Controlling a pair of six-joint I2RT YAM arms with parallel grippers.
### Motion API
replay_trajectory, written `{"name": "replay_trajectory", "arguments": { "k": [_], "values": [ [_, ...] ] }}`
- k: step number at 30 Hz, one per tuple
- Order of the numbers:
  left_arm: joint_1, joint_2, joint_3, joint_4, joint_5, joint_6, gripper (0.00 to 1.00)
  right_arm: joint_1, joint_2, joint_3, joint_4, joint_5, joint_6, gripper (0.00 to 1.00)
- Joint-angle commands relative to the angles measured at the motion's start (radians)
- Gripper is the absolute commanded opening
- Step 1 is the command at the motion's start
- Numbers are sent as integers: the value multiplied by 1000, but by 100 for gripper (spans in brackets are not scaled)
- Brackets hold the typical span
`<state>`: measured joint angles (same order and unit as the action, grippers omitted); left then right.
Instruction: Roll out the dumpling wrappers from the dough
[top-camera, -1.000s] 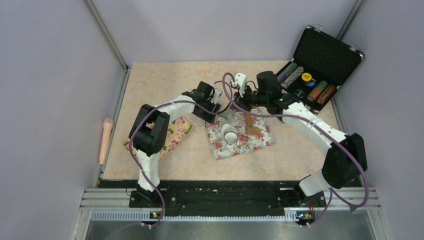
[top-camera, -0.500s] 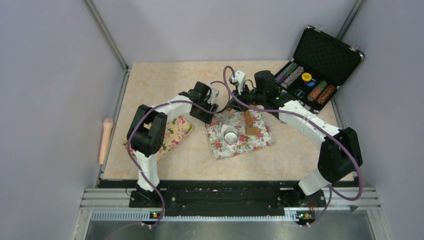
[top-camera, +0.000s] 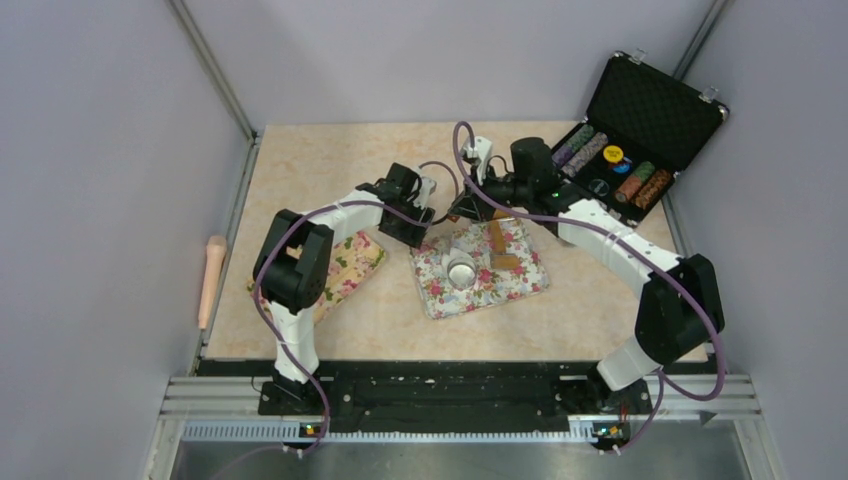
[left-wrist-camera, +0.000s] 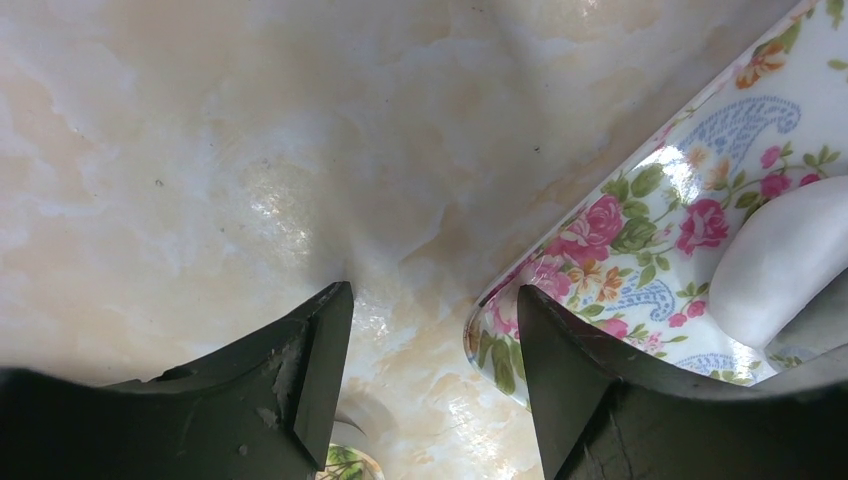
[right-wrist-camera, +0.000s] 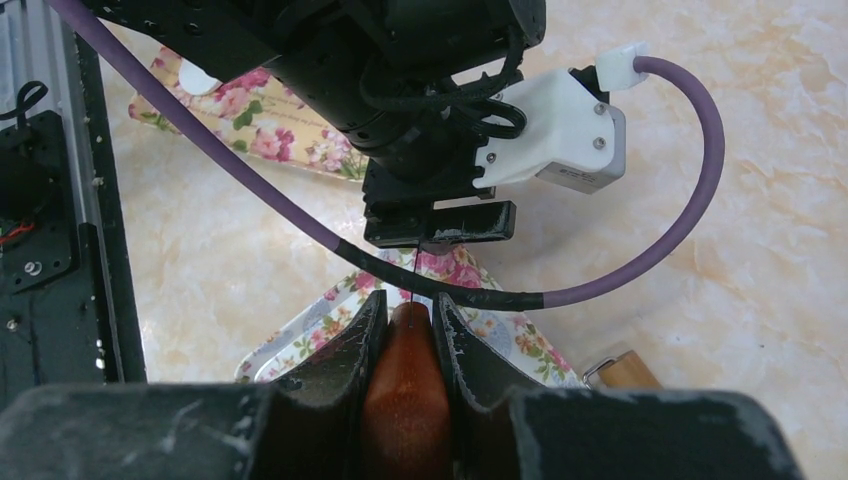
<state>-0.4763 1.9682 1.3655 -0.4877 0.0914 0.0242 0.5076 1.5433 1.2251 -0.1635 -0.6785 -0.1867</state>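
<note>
right gripper (right-wrist-camera: 408, 305) is clamped on a reddish-brown wooden rolling pin (right-wrist-camera: 405, 400), a finger tight on each side; left gripper (left-wrist-camera: 432, 310) has its fingers spread and holds nothing; it sits low over the table (left-wrist-camera: 200, 150), right at the far-left corner of the floral tray (left-wrist-camera: 610, 235)

top view: a white dough disc (top-camera: 459, 262) sits inside the metal ring cutter (top-camera: 462, 281) mid-tray; looks about wrapper size, can't tell how thin; the left wrist view also shows a rounded dough lump (left-wrist-camera: 775, 260) on the tray, just beside the left gripper's right-hand finger, not between the fingers; contact unclear

both grippers are at the tray's far edge; the disc and ring lie on the base side of them, near but apart

handling, my read: dough is light, soft and tacky; a thin disc will stretch, fold or tear if pinched mid-face; take it by the rim with a shallow bite, or don't grip it at all and press it with the pin; the lump tolerates a firmer squeeze but will dent; the tray looks glossy, so it may slide under rolling load; the free left gripper is placed well to hold that corner down
</note>
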Motion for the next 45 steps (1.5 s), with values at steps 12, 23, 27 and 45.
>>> {"name": "replay_trajectory", "arguments": {
  "k": [12,23,27,45],
  "values": [
    [-2,-36,-13,36,18,-21,67,19,94,35,4,-75,-71,0],
    [50,-38,-47,73,76,-81,67,12,12,7,-31,-31,-96,0],
    [92,-41,-63,82,134,-100,67,1,-14,8,4,-35,-69,0],
    [99,-27,-64,73,115,-110,66,2,-21,-88,71,190,-218,0]
  ]
}}
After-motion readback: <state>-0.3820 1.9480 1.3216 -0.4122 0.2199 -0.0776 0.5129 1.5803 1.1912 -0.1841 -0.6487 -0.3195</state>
